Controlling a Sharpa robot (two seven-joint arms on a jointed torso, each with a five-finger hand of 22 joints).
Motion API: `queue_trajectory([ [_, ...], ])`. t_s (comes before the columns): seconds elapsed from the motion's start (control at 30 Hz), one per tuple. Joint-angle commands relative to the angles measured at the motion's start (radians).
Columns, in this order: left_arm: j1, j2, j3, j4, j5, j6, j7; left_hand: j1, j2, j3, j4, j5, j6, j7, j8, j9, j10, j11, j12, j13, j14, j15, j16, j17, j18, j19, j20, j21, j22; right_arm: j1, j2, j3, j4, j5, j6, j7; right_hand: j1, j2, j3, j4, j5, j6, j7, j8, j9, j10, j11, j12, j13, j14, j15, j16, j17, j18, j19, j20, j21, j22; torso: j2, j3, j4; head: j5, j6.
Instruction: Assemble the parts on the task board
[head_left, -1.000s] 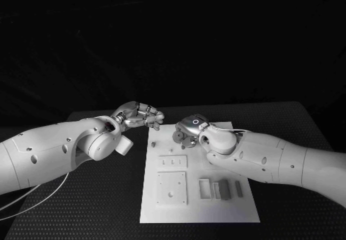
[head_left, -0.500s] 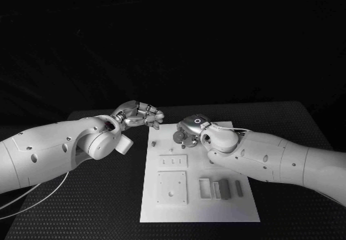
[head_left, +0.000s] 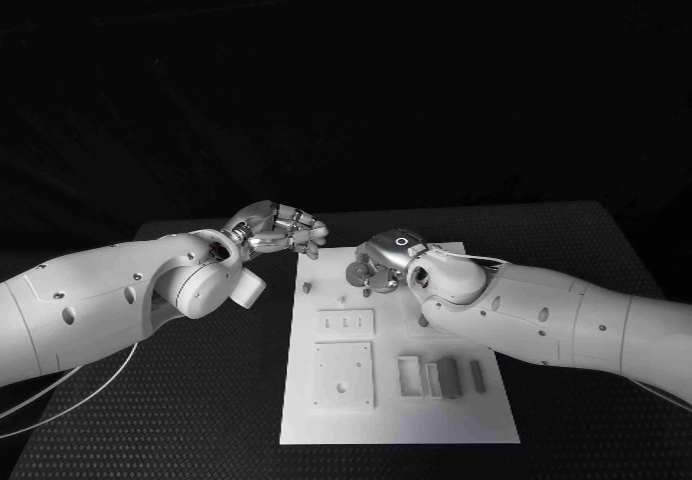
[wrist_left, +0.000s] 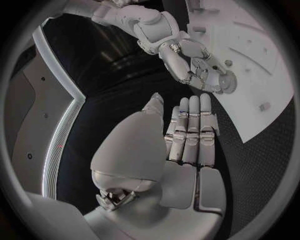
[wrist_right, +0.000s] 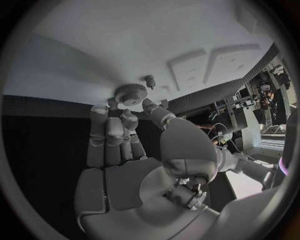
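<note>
- The right robot hand (head_left: 379, 262) hangs over the far end of the flat white rectangular task board (head_left: 498, 425), its fingertips (wrist_right: 141, 103) close to a small round toothed grey gear (wrist_right: 130, 93), which sits at the very tips, just above or on the board surface; I cannot tell which.
- The gear's flat face lies toward the board, so its axis points down into the board, not along it.
- A short grey upright peg (wrist_right: 150, 80) stands in the board just beside the gear, a little to the near side of it; they are apart, not touching.
- The left robot hand (head_left: 277, 229) sits off the board's far left corner, over the black textured desk (head_left: 173, 420). It holds nothing: its fingers (wrist_left: 191, 122) lie straight and side by side, thumb beside them.
- The right robot hand is plainly the nearer one to the peg; my judgement is that the gear is already in its place and the next move is the right hand drawing away from it.
- Flat white rectangular plates (head_left: 343, 376) and upright blocks (head_left: 449, 378) lie at the board's near end, well apart from both robot hands.
</note>
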Motion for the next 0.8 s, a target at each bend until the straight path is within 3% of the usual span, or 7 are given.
queue_trajectory([
  [0.03, 0.001, -0.005, 0.001, -0.001, 0.005, 0.011, 0.010, -0.010, 0.000, 0.006, 0.001, 0.000, -0.001, 0.003, -0.004, 0.002, -0.004, 0.005, -0.005, 0.002, 0.006, 0.004, -0.005, 0.002, 0.020, 0.001, 0.007, -0.003, 0.001, 0.016, -0.031, 0.013, 0.035, 0.096, -0.139, 0.061, 0.004, -0.005, 0.000, -0.013, 0.002, 0.055, 0.051, 0.001, -0.003, -0.043, 0.037, 0.007, -0.002, 0.002, -0.003, 0.002, 0.001, 0.030, 0.000, -0.007, 0.002, 0.016, -0.001, 0.0006, -0.0021, 0.002, 0.005],
  [0.2, 0.001, -0.011, 0.001, -0.007, 0.005, 0.009, 0.014, -0.009, -0.001, 0.006, 0.000, 0.000, -0.001, 0.002, -0.003, 0.002, -0.003, 0.004, -0.005, 0.002, 0.006, 0.003, -0.005, 0.002, 0.020, 0.000, 0.007, -0.003, 0.001, 0.043, -0.110, 0.046, 0.095, 0.209, -0.154, 0.127, 0.011, -0.049, 0.002, -0.024, 0.002, 0.051, 0.052, 0.000, -0.006, -0.042, 0.038, 0.007, -0.005, 0.002, -0.001, -0.001, 0.000, 0.030, 0.002, -0.008, 0.001, 0.015, -0.003, 0.0020, -0.0062, 0.000, 0.014],
  [0.3, 0.001, -0.012, 0.001, -0.017, 0.005, 0.011, 0.015, -0.008, -0.001, 0.007, 0.000, 0.000, 0.000, 0.001, -0.003, 0.002, -0.003, 0.004, -0.005, 0.003, 0.007, 0.003, -0.006, 0.003, 0.020, 0.000, 0.007, -0.004, 0.002, 0.055, -0.172, 0.064, 0.123, 0.308, -0.116, 0.205, 0.020, -0.065, 0.008, -0.028, 0.002, 0.054, 0.053, 0.003, -0.007, -0.043, 0.039, 0.008, -0.008, 0.002, -0.001, -0.003, -0.002, 0.030, 0.003, -0.009, -0.001, 0.014, -0.005, 0.0036, -0.0109, 0.000, 0.019],
  [0.47, 0.001, -0.010, 0.001, -0.033, 0.005, 0.013, 0.019, -0.007, 0.000, 0.008, 0.000, 0.000, 0.001, -0.001, -0.002, 0.003, -0.001, 0.003, -0.005, 0.004, 0.007, 0.003, -0.006, 0.004, 0.020, 0.001, 0.007, -0.004, 0.002, 0.060, -0.254, 0.070, 0.123, 0.460, -0.061, 0.333, 0.051, -0.076, 0.021, -0.044, 0.002, 0.044, 0.057, 0.000, -0.010, -0.061, 0.043, 0.003, -0.011, -0.014, 0.003, -0.013, -0.004, 0.030, -0.012, -0.004, -0.011, 0.014, -0.013, 0.0059, -0.0237, 0.003, 0.026],
  [0.6, 0.001, -0.007, 0.001, -0.046, 0.005, 0.014, 0.022, -0.005, 0.000, 0.009, 0.000, 0.000, 0.004, -0.003, -0.001, 0.004, 0.001, 0.002, -0.004, 0.005, 0.008, 0.003, -0.007, 0.005, 0.020, 0.001, 0.007, -0.004, 0.003, 0.060, -0.317, 0.070, 0.089, 0.506, -0.016, 0.415, 0.086, -0.097, 0.028, -0.056, 0.002, 0.038, 0.061, 0.000, -0.013, -0.077, 0.047, 0.003, -0.011, -0.029, 0.008, -0.016, -0.003, 0.030, -0.024, 0.004, -0.016, 0.015, -0.018, 0.0083, -0.0336, 0.000, 0.031],
  [0.7, 0.001, -0.005, 0.001, -0.054, 0.005, 0.015, 0.024, -0.004, 0.000, 0.009, -0.001, 0.000, 0.004, -0.004, -0.001, 0.005, 0.002, 0.002, -0.004, 0.006, 0.008, 0.003, -0.007, 0.005, 0.020, 0.001, 0.007, -0.004, 0.003, 0.060, -0.348, 0.070, 0.039, 0.508, 0.020, 0.445, 0.108, -0.120, 0.026, -0.062, 0.001, 0.031, 0.063, -0.001, -0.015, -0.090, 0.049, 0.003, -0.012, -0.041, 0.010, -0.017, -0.002, 0.030, -0.034, 0.012, -0.019, 0.016, -0.024, 0.0128, -0.0438, 0.001, 0.030],
  [0.8, 0.001, -0.005, 0.001, -0.058, 0.005, 0.017, 0.024, -0.003, 0.000, 0.009, -0.001, 0.000, 0.005, -0.005, -0.001, 0.005, 0.002, 0.002, -0.004, 0.006, 0.008, 0.003, -0.008, 0.006, 0.020, 0.001, 0.007, -0.004, 0.003, 0.056, -0.353, 0.069, 0.002, 0.501, 0.032, 0.452, 0.120, -0.131, 0.023, -0.064, 0.001, 0.024, 0.059, -0.001, -0.016, -0.100, 0.046, 0.002, -0.014, -0.052, 0.008, -0.021, -0.003, 0.030, -0.044, 0.019, -0.023, 0.017, -0.027, 0.0169, -0.0475, -0.001, 0.029],
])
